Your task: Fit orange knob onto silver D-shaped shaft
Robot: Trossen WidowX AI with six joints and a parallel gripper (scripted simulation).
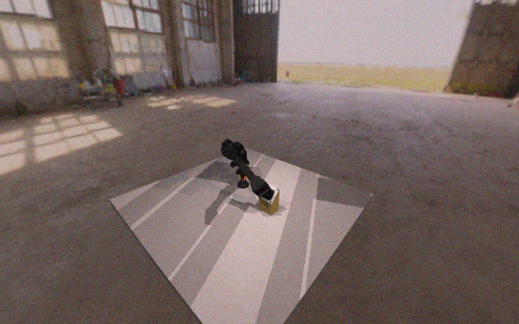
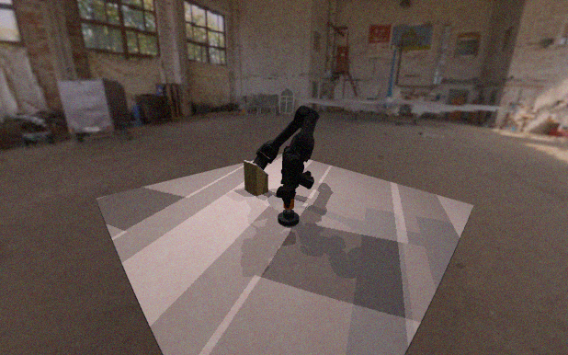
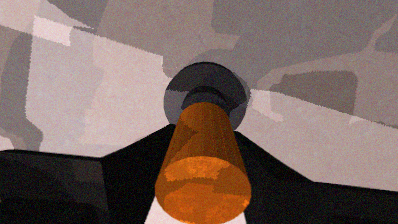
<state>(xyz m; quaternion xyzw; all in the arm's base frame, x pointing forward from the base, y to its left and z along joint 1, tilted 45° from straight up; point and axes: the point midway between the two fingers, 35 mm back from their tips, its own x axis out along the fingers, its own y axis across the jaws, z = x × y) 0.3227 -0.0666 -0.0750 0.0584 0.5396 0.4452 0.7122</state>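
Observation:
The orange knob [image 1: 243, 178] [image 2: 290, 205] [image 3: 202, 170] is upright between the fingers of my gripper [image 1: 241, 173] [image 2: 287, 195] [image 3: 203, 133], which is shut on it. The round dark pedestal [image 1: 243, 185] [image 2: 288, 220] [image 3: 175, 104] stands on the mat directly below the knob. In the exterior view the knob's lower end is just above the pedestal's raised centre. In the wrist view the knob's far end overlaps that raised centre. The silver shaft, its flat side and the knob's hole cannot be made out, so their alignment cannot be told.
The arm's base stands on a yellowish block [image 1: 269, 206] [image 2: 255, 179] to one side of the pedestal. A grey and white patterned mat [image 1: 257, 252] [image 2: 189, 257] lies under everything, with the arm's shadows across it.

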